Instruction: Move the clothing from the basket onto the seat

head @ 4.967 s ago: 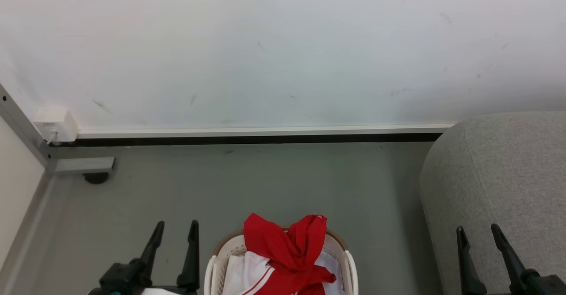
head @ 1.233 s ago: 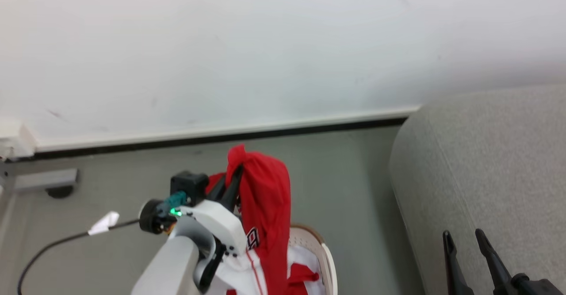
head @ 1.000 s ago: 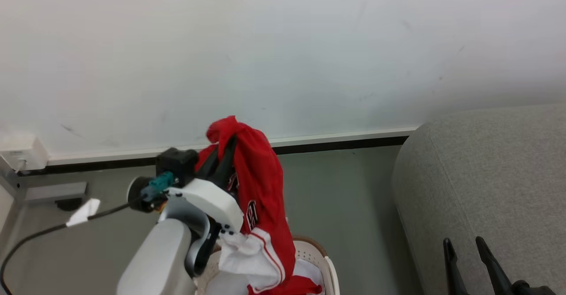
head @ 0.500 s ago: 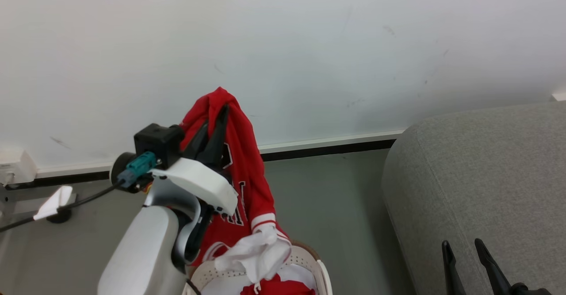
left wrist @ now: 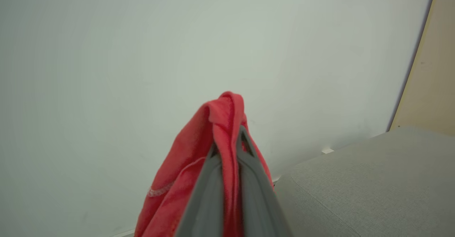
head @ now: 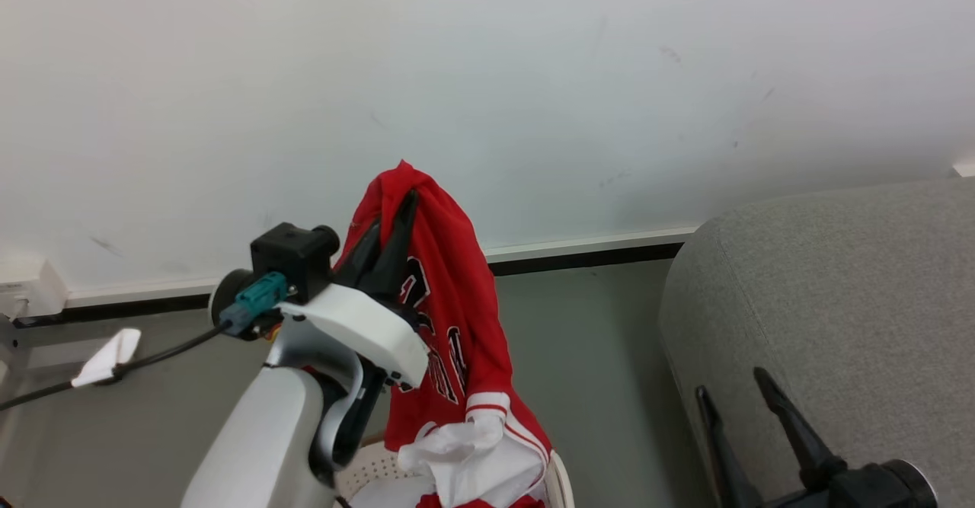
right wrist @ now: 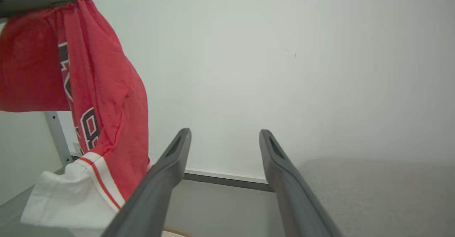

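Clothing [head: 449, 317] in bright red hangs from the left fingers [head: 397, 249], which are pinched shut on a bunched fold at its top. In the left wrist view the red fabric is squeezed between the two grey fingers and pokes out above their tips. The garment is held up above the basket [head: 558, 476] and drapes down the right side of the pale left forearm [head: 251, 432]. It has dark-and-white lettering on its front, and a white sleeve edged in red and white stripes dangles at the bottom, right at the basket's rim; whether it touches the rim cannot be told. A little more white and red fabric shows inside the basket at the lower edge of the head view. The right fingers [head: 794, 424] stand spread wide with nothing between them, low at the right and in front of the seat [head: 823, 279]. The seat is a grey woven sofa with a rounded edge, well apart from the hanging garment across a strip of grey floor [head: 594, 356]. A white wall [head: 533, 74] with a pale baseboard [head: 586, 243] stands behind.
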Motion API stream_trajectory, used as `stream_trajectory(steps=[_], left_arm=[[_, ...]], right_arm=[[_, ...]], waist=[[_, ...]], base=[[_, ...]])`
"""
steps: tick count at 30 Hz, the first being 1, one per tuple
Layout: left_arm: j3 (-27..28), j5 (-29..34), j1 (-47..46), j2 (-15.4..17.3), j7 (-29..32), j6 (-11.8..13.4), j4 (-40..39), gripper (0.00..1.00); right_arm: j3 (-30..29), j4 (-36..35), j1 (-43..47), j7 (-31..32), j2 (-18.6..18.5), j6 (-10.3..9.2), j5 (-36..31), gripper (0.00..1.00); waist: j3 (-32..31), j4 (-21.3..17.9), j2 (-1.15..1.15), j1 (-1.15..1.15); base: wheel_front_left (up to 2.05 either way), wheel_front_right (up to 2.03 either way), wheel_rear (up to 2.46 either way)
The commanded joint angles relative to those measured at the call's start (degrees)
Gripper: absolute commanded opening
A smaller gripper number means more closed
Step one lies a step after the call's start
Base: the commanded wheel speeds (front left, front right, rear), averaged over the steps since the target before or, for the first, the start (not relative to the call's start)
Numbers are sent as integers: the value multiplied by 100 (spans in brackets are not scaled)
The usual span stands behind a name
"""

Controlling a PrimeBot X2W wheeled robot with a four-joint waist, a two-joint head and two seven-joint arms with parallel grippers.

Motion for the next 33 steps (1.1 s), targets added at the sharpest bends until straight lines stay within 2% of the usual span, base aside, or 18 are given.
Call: stream_trajectory(steps=[1,10,18,23,29,33], left_arm=[[-24,-55,85,-27,10,-22,-60,0],[-169,-92,166,-70,52,-23,-147,0],[-371,-140,188,-168,108,-33,-272,0],[-641,-203,143,-279,141,-97,-353,0],[-978,-314,48,-393,190,-130,-428,0],[-1165,-363,-7,-430,192,-91,-439,0]], right_arm=[[237,1,-150,3,-117,-12,45,100],[1850,711,-1195,3,-378,-12,276,100],[2748,1794,-2270,2,-113,-12,477,100],[3125,2629,-2933,3,64,-12,316,100],[3068,3501,-3386,3,166,-12,-11,100],[3383,3692,-3463,7,186,-12,429,100]], waist=[[-11,16,0,0],[-67,143,0,0],[-104,348,0,0],[-92,483,0,0],[-93,633,0,0],[-96,715,0,0]], base=[[0,0,0],[0,0,0],[0,0,0],[0,0,0],[0,0,0],[0,0,0]])
